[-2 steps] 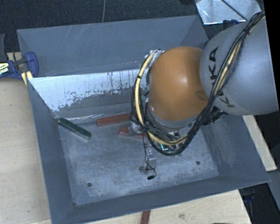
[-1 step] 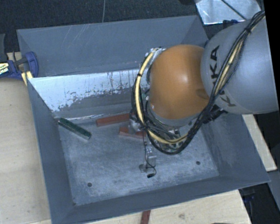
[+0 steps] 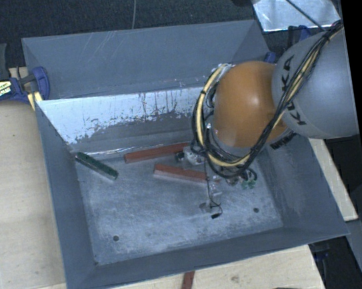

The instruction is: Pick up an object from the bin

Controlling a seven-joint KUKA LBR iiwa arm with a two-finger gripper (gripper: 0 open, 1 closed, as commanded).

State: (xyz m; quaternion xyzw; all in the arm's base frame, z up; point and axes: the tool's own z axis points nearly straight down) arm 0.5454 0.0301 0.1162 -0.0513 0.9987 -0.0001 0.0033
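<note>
Grey bin [image 3: 146,230], gripper [image 3: 213,208] low near a slanted brown stick [image 3: 177,174]

I see the arm [image 3: 315,93] come in over the bin's [image 3: 154,57] right edge, orange wrist cover [image 3: 247,110] looped with cables [image 3: 201,114], pincer [image 3: 213,208] pointing down, low, right of centre.

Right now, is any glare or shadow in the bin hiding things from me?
Camera view: glare lies in a bright band on the bin's far wall, covering nothing; the green stick, the far brown stick and the near brown stick on the floor show plainly; the arm's orange cover blocks the floor beneath it.
</note>
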